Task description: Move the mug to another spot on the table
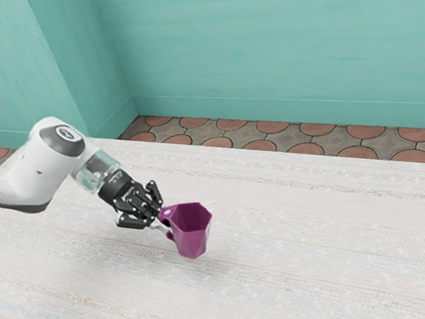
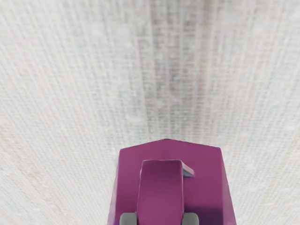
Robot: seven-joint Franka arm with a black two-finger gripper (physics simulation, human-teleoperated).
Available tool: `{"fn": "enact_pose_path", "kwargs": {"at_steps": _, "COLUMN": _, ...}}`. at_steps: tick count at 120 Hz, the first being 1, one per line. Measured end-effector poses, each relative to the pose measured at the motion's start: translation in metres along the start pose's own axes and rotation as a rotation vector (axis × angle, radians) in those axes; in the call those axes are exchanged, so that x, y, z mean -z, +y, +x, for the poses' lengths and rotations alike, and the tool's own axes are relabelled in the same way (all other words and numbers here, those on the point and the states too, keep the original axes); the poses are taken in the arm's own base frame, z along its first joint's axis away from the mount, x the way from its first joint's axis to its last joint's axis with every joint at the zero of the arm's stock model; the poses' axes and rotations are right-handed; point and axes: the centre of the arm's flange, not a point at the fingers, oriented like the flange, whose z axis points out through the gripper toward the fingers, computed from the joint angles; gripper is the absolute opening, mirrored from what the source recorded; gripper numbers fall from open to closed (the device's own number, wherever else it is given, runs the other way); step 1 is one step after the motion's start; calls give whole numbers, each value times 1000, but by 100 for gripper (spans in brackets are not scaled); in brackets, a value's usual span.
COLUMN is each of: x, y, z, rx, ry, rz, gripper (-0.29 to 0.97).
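Holding mug (image 1: 191, 229) by handle (image 2: 161, 187), my pincer (image 1: 158, 216) clamped on it | mug low over worktop (image 1: 334, 262) | risk: narrow handle grip, mug may swing or slip.

mug (image 2: 211, 187) cropped by wrist view edge, arm (image 1: 4, 172) base cropped

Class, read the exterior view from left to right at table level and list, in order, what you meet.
arm → end effector → mug
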Motion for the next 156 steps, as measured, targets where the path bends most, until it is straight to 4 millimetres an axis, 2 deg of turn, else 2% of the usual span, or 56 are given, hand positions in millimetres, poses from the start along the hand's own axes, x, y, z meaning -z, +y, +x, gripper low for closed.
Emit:
{"fn": "enact_pose_path", "kwargs": {"at_steps": 55, "x": -1, "y": 1, "z": 21, "rx": -47, "ry": 19, "rz": -26, "gripper": -11}}
{"fn": "enact_pose_path", "kwargs": {"at_steps": 156, "x": 18, "y": 11, "z": 63, "rx": -120, "ry": 32, "rz": -47, "gripper": -11}}
